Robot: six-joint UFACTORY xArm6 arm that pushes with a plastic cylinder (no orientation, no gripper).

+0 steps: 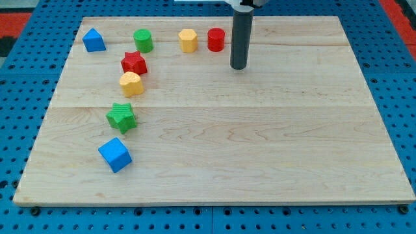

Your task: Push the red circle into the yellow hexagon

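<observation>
The red circle stands near the board's top edge, a small gap to the right of the yellow hexagon. The two do not touch. My tip rests on the board just right of and below the red circle, with a small gap between them. The rod rises from it to the view's top.
A green circle and a blue block sit at the top left. A red star, a second yellow block, a green star and a blue cube run down the left side. The wooden board lies on a blue pegboard.
</observation>
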